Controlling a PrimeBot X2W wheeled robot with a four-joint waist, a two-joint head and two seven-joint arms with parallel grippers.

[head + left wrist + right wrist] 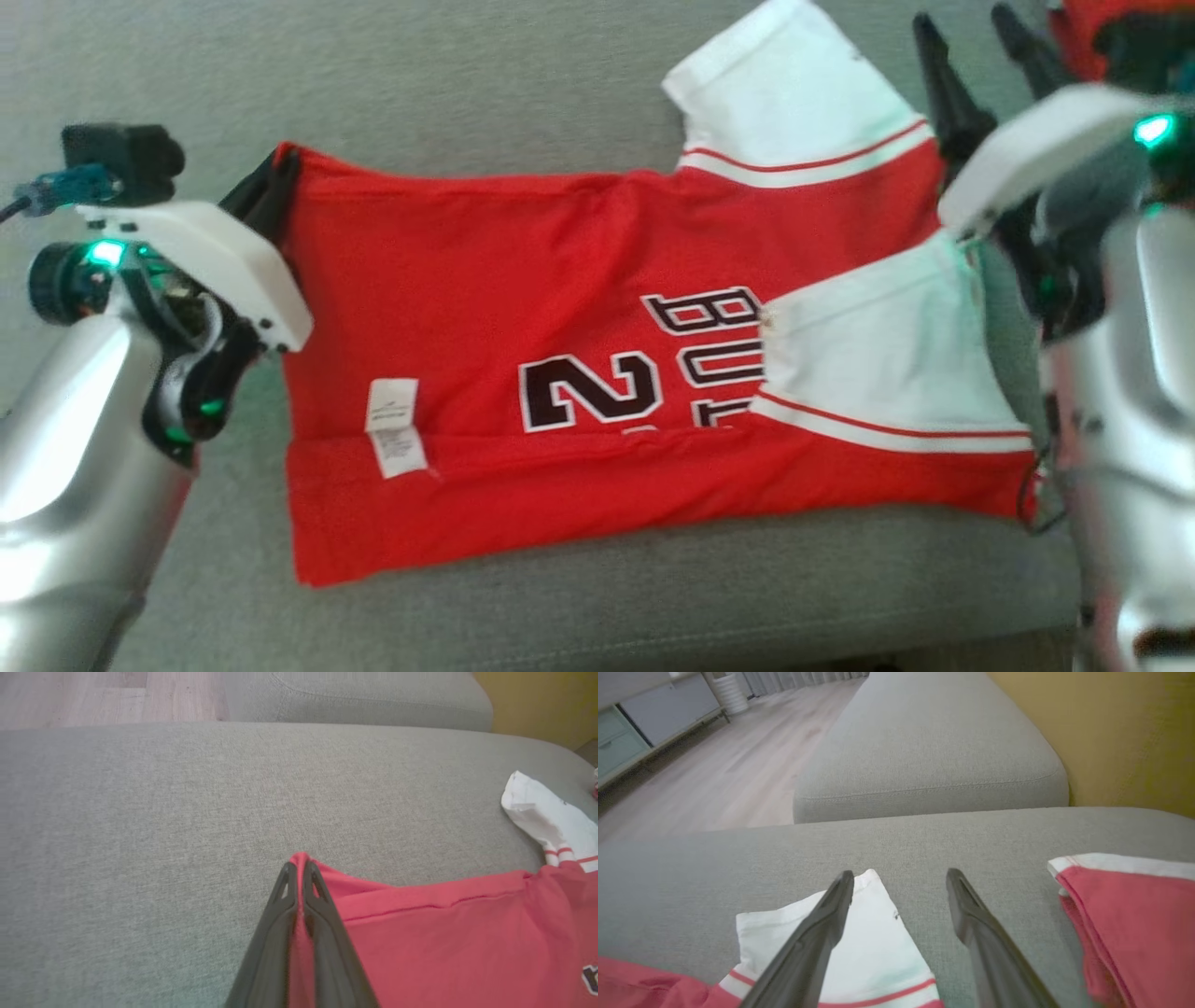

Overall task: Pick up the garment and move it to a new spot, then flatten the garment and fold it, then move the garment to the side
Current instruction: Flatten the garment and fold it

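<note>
Head view: red jersey (560,373) lies flat on grey sofa cushion (467,84), white sleeves toward robot's right, care label up. Left gripper (299,870) clamped on jersey's far hem corner, red cloth pinched between fingers. Right gripper (901,877) spread wide, holding nothing; one finger over far white sleeve (878,961), other over bare cushion. Second red garment (1134,933) near, apart from jersey.

1. Left claw (297,872): fingers pressed together, pinching a corner of the shirt (560,280) between them.
2. Left arm (65,448): silver forearm rises from the head view's lower left, white wrist angled inward.
3. Right claw (901,877): fingers spread wide, nothing between them.
4. Right arm (1130,373): silver forearm at the right, wrist bent forward.
</note>
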